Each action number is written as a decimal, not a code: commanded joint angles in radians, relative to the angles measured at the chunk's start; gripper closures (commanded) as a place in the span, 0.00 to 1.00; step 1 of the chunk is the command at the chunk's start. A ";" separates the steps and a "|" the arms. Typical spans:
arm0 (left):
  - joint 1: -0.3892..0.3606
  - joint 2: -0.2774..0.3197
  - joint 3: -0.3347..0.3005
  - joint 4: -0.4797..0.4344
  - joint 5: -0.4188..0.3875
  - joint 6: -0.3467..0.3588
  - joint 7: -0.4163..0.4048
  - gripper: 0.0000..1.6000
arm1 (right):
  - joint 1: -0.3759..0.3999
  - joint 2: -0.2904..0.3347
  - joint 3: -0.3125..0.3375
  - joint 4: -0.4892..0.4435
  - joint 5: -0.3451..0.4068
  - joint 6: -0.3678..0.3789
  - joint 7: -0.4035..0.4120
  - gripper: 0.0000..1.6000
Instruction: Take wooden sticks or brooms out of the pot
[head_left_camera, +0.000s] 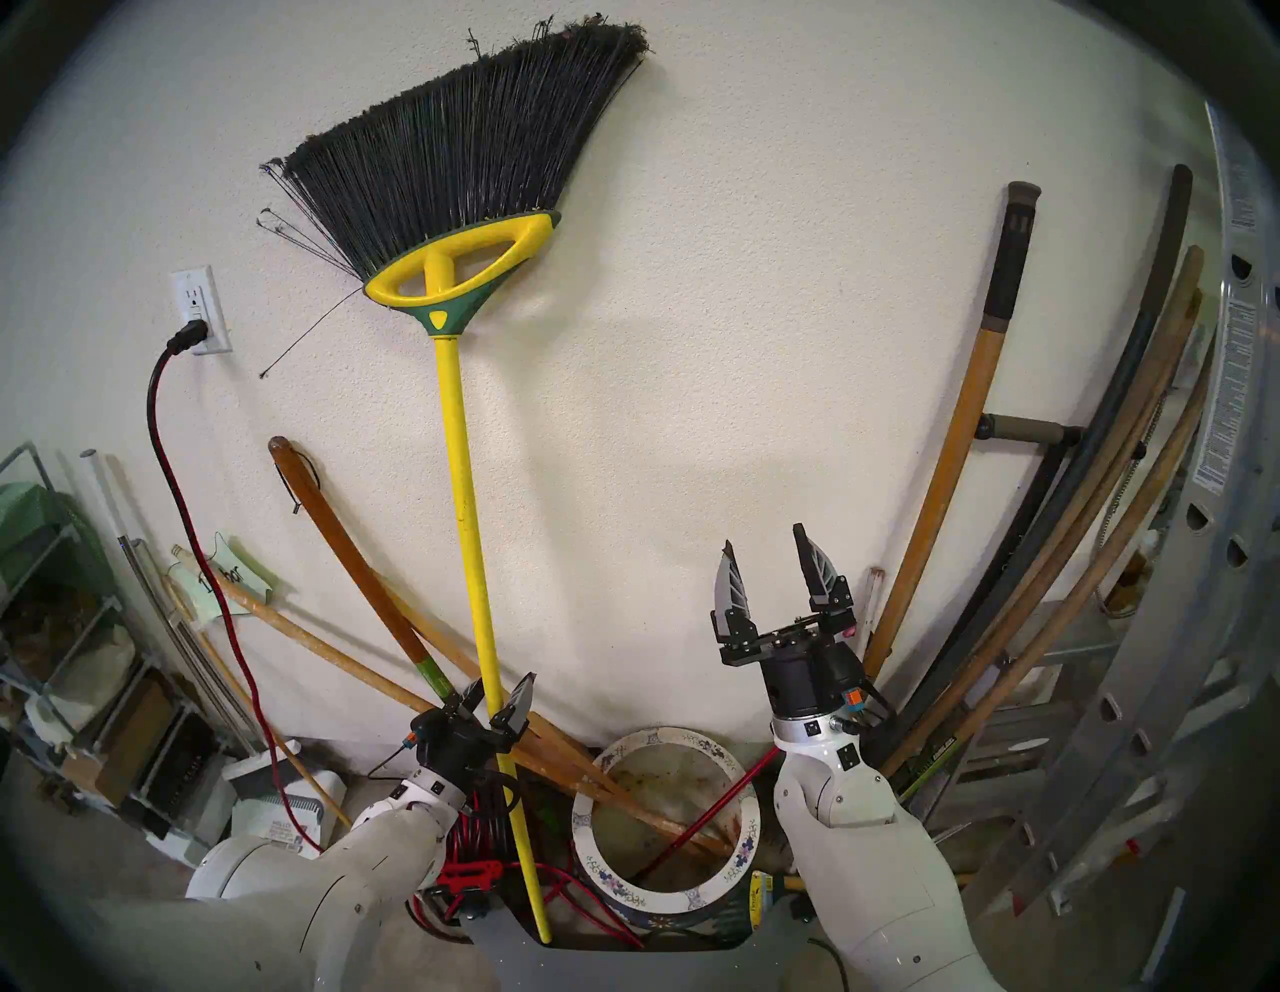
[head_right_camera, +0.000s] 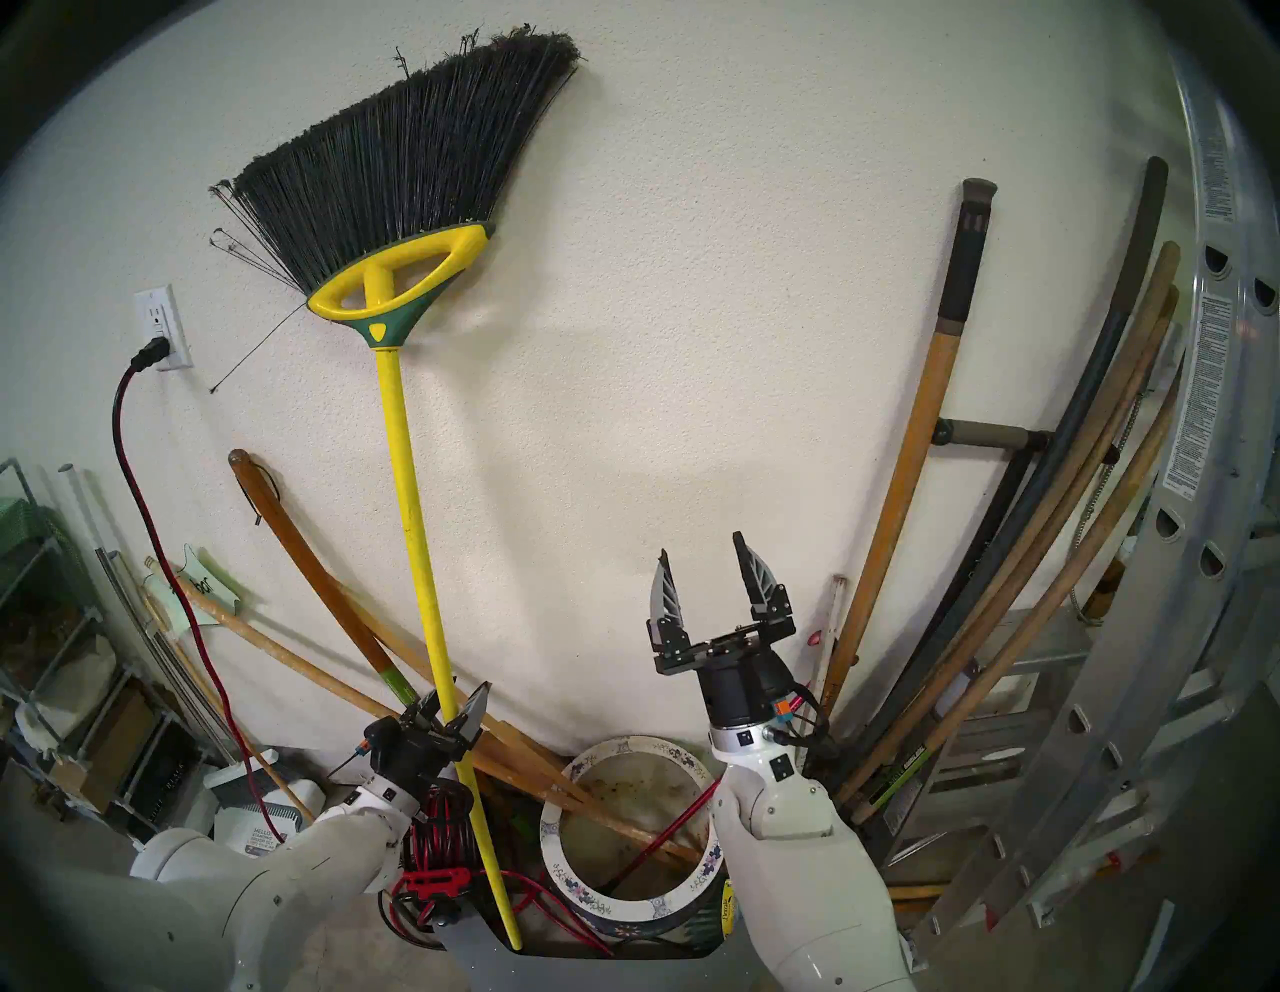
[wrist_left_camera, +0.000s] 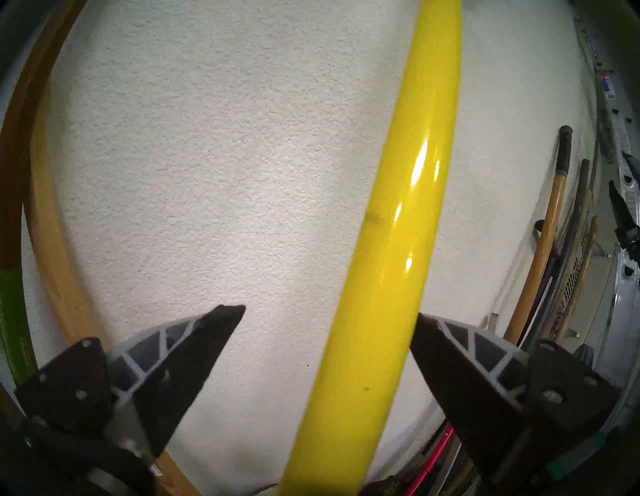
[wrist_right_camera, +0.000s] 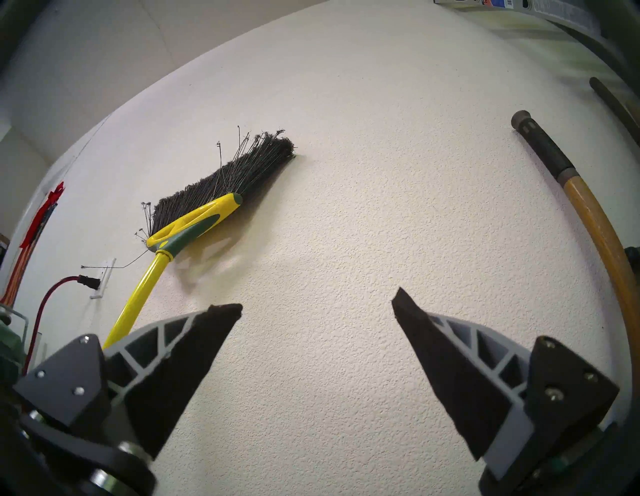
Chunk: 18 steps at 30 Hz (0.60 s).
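One broom (head_left_camera: 463, 443) already stands outside the pot (head_left_camera: 587, 842), just left of it, pole between my spread left gripper (head_left_camera: 500, 700), unpinched. Several wooden poles (head_left_camera: 623, 796) remain in the pot. Right gripper (head_left_camera: 767, 575) spread, empty, above it.

In the left wrist view the broom (wrist_left_camera: 391, 242) shows only a stretch of yellow pole, cut off at the top and bottom edges, and whether the right finger (wrist_left_camera: 460, 374) touches the pole cannot be told. In the head views the left arm (head_left_camera: 360, 880) hides part of the cable reel (head_left_camera: 478, 842), and the right arm (head_left_camera: 852, 831) covers at most a sliver of the pot (head_left_camera: 609, 880) rim. The lower ends of the wooden poles (head_left_camera: 651, 814) inside the pot are too dim to tell apart.
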 joint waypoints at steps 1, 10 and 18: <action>0.011 0.004 -0.025 -0.019 -0.030 0.010 -0.067 0.00 | 0.002 -0.012 0.002 -0.001 0.008 0.000 0.014 0.00; 0.028 0.011 -0.031 -0.049 -0.036 0.017 -0.099 0.00 | 0.001 -0.020 0.011 0.000 0.020 0.000 0.037 0.00; 0.041 0.011 -0.030 -0.072 -0.040 0.033 -0.121 0.00 | 0.001 -0.026 0.018 0.002 0.030 0.000 0.057 0.00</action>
